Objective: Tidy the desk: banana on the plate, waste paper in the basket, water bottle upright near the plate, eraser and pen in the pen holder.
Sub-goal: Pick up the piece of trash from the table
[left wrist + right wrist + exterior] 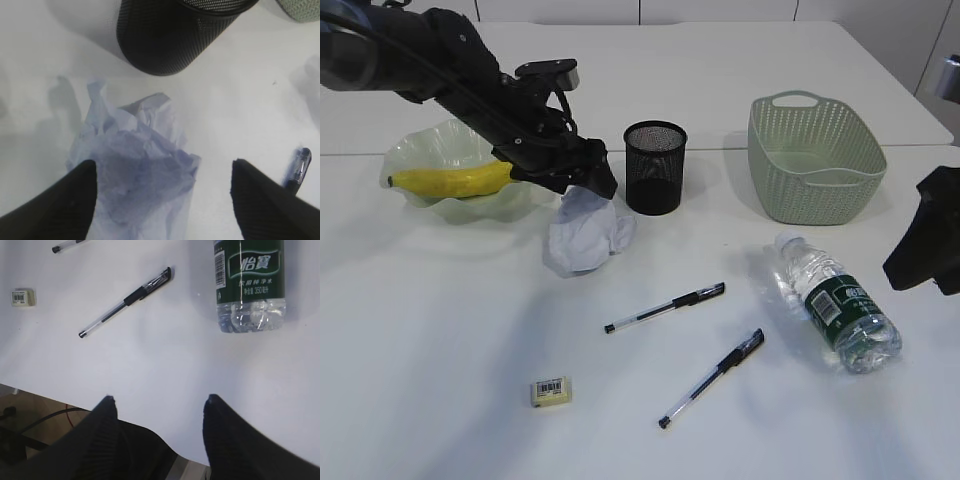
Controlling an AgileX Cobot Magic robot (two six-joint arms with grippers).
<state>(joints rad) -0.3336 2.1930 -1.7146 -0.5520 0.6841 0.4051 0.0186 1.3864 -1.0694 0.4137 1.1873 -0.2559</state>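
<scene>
A yellow banana (450,180) lies on the pale green plate (415,150) at the left. My left gripper (595,185) is open just above the crumpled white waste paper (585,235), which fills the left wrist view (135,160) between the fingers (162,172). The black mesh pen holder (655,167) stands just behind it and shows in the left wrist view (170,35). The water bottle (835,305) lies on its side. Two pens (665,307) (712,378) and an eraser (551,391) lie on the table. My right gripper (160,400) is open and empty over the right side of the table.
A pale green woven basket (815,155) stands at the back right. The table's front edge and dark cables below it show in the right wrist view (30,405). The right arm (925,240) hangs at the right border.
</scene>
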